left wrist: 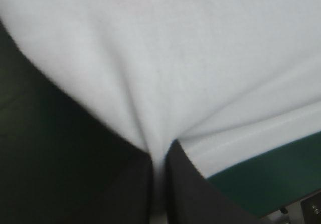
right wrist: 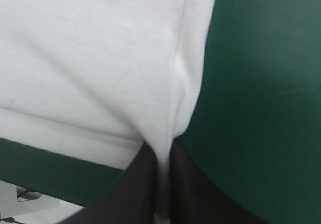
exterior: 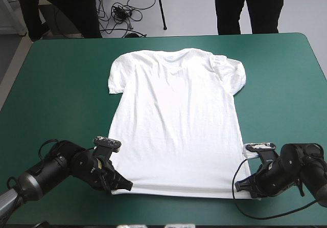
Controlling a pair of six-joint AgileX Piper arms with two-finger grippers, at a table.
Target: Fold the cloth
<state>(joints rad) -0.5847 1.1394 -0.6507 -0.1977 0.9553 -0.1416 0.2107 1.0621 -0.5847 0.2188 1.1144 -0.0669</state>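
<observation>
White T-shirt lies spread flat mid-table on the teal-green cover, collar at 12 o'clock, so no folds are done yet. The left gripper at 7 o'clock and the right gripper at 5 o'clock each pinch a hem corner, so the first fold looks ready to go.

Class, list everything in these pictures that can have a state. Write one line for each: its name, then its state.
T-shirt: spread flat on the teal-green cover, collar at the far side, both near hem corners pinched.
Left gripper: shut on the T-shirt at one near hem corner.
Right gripper: shut on the T-shirt at the other near hem corner.
</observation>
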